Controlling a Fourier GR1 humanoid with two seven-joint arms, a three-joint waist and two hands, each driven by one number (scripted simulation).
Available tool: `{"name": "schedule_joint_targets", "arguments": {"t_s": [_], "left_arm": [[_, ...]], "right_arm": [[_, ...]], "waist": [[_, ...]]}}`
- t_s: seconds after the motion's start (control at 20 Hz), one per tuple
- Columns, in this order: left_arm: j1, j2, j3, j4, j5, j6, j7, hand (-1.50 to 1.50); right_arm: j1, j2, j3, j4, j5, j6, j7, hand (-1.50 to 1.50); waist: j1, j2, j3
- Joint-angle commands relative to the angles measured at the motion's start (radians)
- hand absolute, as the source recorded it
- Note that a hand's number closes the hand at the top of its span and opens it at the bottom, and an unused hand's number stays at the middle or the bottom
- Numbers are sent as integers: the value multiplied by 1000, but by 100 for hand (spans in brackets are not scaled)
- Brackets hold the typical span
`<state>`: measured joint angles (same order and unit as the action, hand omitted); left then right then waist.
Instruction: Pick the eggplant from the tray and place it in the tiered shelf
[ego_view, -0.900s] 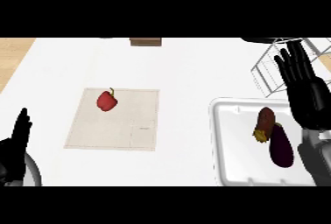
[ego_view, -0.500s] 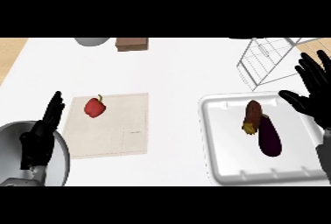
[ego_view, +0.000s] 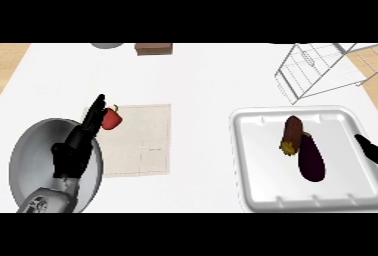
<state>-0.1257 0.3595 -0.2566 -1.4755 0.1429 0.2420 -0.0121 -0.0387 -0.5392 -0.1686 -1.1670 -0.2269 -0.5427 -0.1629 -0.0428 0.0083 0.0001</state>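
Head view: eggplant (ego_view: 310, 160) lengthwise near-to-far in tray (ego_view: 238, 160), stem far; left hand (ego_view: 74, 150) straight-fingered.

You can't read any words or numbers here. The small marks on the mat (ego_view: 140, 131) are too tiny to make out.
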Motion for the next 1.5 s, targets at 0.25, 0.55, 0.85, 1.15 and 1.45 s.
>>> {"name": "schedule_joint_targets", "arguments": {"t_s": [0.25,0.55,0.85,1.15,1.45], "left_arm": [[-52,-50,-11,43,-34,-31,7,0],[-77,-68,-6,48,-32,-50,31,0],[-71,-81,-18,50,-58,-47,16,0],[-58,-72,-5,11,-47,-61,44,0],[-52,-124,-9,43,-94,-37,27,0]], "right_arm": [[118,-122,3,-71,-47,283,47,-150],[42,-263,99,-246,49,297,360,-150],[8,-411,202,-430,100,414,687,-150],[-63,-481,351,-542,152,559,950,-150],[-174,-422,396,-630,183,646,1192,-150]], "waist": [[31,-10,-1],[44,-9,-2],[44,-10,-4],[60,-10,-3],[49,-9,-1]]}}
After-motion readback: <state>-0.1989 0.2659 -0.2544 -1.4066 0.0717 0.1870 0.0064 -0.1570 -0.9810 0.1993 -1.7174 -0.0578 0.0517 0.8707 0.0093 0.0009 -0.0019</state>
